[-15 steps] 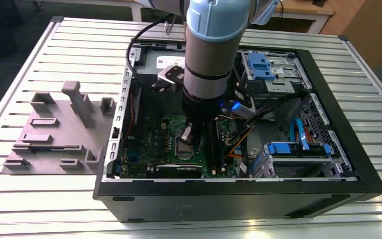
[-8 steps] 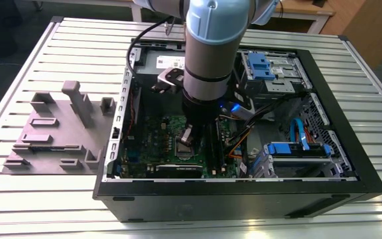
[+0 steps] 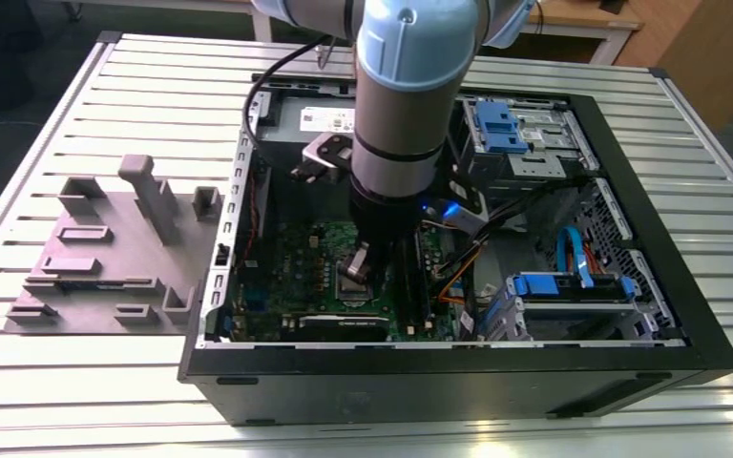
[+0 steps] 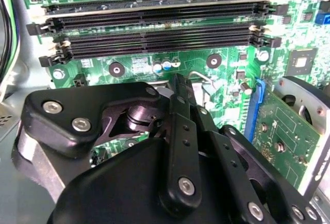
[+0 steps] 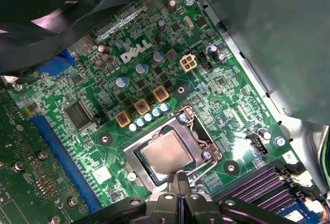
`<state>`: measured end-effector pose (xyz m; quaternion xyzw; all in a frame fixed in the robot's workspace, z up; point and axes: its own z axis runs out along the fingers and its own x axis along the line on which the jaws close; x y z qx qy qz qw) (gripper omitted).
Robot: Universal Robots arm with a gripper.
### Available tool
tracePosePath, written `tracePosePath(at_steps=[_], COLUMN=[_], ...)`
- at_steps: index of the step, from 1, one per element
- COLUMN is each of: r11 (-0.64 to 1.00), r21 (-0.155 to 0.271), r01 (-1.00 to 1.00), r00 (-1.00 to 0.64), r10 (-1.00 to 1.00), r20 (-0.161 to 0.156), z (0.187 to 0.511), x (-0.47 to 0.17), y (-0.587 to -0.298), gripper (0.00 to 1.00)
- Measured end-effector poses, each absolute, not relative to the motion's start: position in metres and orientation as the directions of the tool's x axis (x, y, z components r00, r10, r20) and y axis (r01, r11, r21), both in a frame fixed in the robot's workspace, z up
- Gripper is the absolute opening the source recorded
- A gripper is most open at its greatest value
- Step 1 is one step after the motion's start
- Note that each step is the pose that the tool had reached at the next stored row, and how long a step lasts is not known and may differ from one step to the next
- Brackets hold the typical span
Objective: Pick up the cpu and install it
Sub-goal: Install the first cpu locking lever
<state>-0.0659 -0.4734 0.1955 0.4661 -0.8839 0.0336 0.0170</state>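
In the exterior view my arm reaches down into the computer case (image 3: 672, 324), over the motherboard (image 3: 290, 258). In the first wrist view the cpu (image 5: 166, 153) lies flat in the socket (image 5: 138, 158), my claw (image 5: 180, 178) at its edge; it is fully shut, holding nothing. Light, stiff, fragile: I would grip its edges only.

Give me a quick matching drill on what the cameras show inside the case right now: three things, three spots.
Things:
1. cpu
2. gripper
3. memory slots

Spots:
A. two long black rows across the green board
B. lying flat inside the metal-framed socket
C. right at the socket's edge

Pairs: 1-B, 2-C, 3-A
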Motion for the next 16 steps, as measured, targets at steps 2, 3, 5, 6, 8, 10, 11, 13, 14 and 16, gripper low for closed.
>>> tracePosePath(at_steps=[2,3,5,6,8,10,11,13,14,16], r11=[0.563,0.563,0.563,0.563,0.563,0.563,0.563,0.564,0.564,0.564], r21=[-0.044,-0.044,-0.043,-0.043,-0.043,-0.044,-0.044,-0.044,-0.044,-0.044], r01=[-0.825,-0.825,-0.825,-0.825,-0.825,-0.825,-0.825,-0.825,-0.825,-0.825], r00=[-0.565,-0.565,-0.565,-0.565,-0.565,-0.565,-0.565,-0.565,-0.566,-0.566], r10=[-0.823,-0.823,-0.823,-0.823,-0.823,-0.823,-0.823,-0.822,-0.822,-0.822], r20=[0.062,0.062,0.062,0.062,0.062,0.062,0.062,0.062,0.062,0.062], z=[0.1951,0.1947,0.1939,0.1936,0.1932,0.1932,0.193,0.1925,0.1922,0.1917], x=[-0.066,-0.066,-0.0659,-0.0659,-0.0658,-0.0657,-0.0655,-0.0652,-0.0651,-0.0648], y=[-0.4744,-0.4748,-0.4753,-0.4756,-0.4761,-0.4767,-0.4772,-0.4784,-0.4789,-0.4794], gripper=[0.1,0.1,0.1,0.1,0.1,0.1,0.1,0.1,0.1,0.1])
